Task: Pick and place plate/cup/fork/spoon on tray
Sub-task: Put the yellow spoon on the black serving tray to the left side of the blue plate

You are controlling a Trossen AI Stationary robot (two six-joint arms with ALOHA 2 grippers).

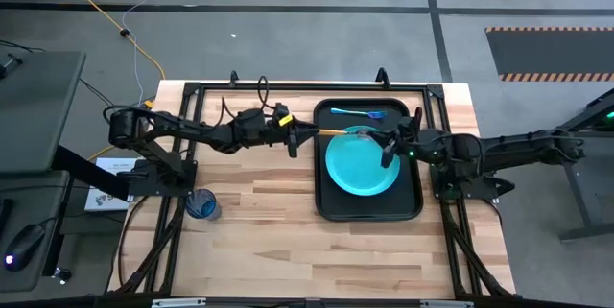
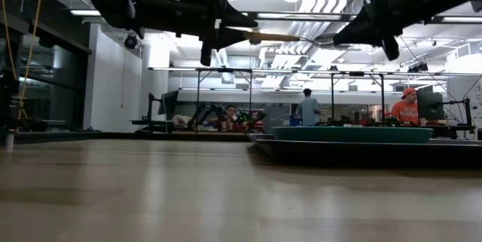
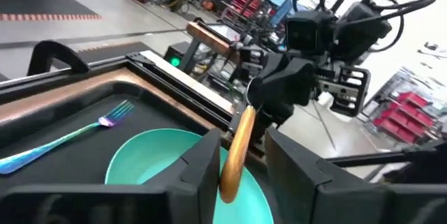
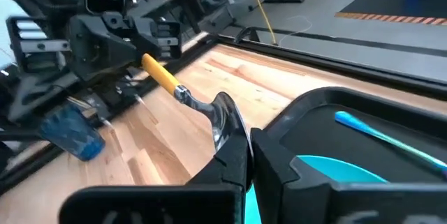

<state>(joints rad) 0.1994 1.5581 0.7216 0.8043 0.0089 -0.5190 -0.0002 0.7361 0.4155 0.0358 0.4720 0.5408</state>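
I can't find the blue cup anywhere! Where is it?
In the high view the cup stands on the wooden table near its left edge, close to the left arm's base and far left of the tray. It is not on the tray.

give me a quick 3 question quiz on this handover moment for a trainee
1. True or false: the plate lies on the tray.
2. Which gripper is shut on the bowl end of the spoon? A) left gripper B) right gripper C) neither
3. Fill in: the cup stands on the ____, away from the tray, while the fork lies on the tray beside the plate.

Key: 1 true. 2 B, its fingers are pinched on the bowl in the right wrist view, while the yellow handle sits between the left gripper's fingers. 3 table.
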